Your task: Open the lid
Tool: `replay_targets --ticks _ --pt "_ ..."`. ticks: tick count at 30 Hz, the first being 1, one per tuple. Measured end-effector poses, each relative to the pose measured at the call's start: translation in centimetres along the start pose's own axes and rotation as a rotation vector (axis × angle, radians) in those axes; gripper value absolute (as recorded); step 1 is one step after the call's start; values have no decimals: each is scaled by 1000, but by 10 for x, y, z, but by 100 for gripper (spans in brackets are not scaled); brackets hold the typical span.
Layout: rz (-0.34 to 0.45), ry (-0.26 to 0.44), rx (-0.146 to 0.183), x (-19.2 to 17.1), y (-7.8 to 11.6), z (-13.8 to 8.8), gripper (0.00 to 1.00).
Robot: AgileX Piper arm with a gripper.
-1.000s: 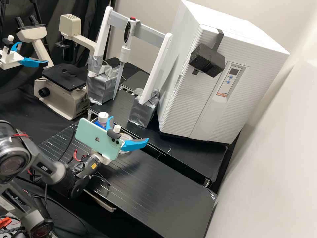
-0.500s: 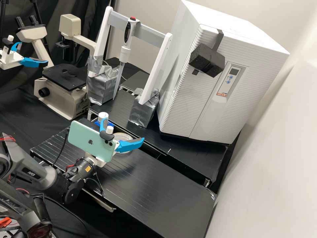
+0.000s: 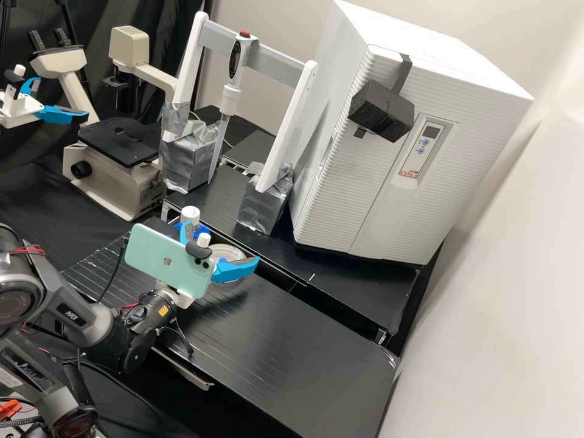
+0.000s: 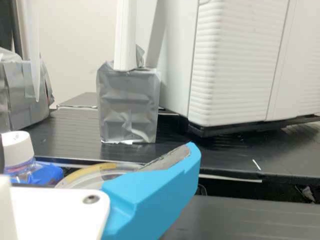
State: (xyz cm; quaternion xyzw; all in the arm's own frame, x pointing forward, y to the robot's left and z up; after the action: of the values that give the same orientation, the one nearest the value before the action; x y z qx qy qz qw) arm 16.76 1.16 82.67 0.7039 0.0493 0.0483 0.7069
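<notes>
Glossy black bench (image 3: 292, 347) scored with fine lines, white gripper (image 3: 222, 243) with curved blue fingers spread wide, shallow round dish (image 3: 229, 251) just beyond them, clear bottle (image 4: 19, 171) beside it wearing a cylindrical white cap (image 3: 190, 215), ribbed white cabinet (image 3: 347, 182) behind.

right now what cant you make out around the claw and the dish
- Part of the round clear dish: behind a blue finger of the white claw, high and wrist views.
- Whether its lid sits loose: too little detail, high view.
- Base of the white-capped bottle: behind the mint-green phone, high view; behind the claw's white plate, wrist view.
</notes>
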Motion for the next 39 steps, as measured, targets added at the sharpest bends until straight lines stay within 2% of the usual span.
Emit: replay_targets --ticks 6,35,36,39 --pt "-28 -13 -21 2 -4 3 100" --pt "-50 -71 -2 4 -8 15 100" --pt "-50 -71 -2 4 -8 15 0" --pt "-50 -71 -2 4 -8 15 0"
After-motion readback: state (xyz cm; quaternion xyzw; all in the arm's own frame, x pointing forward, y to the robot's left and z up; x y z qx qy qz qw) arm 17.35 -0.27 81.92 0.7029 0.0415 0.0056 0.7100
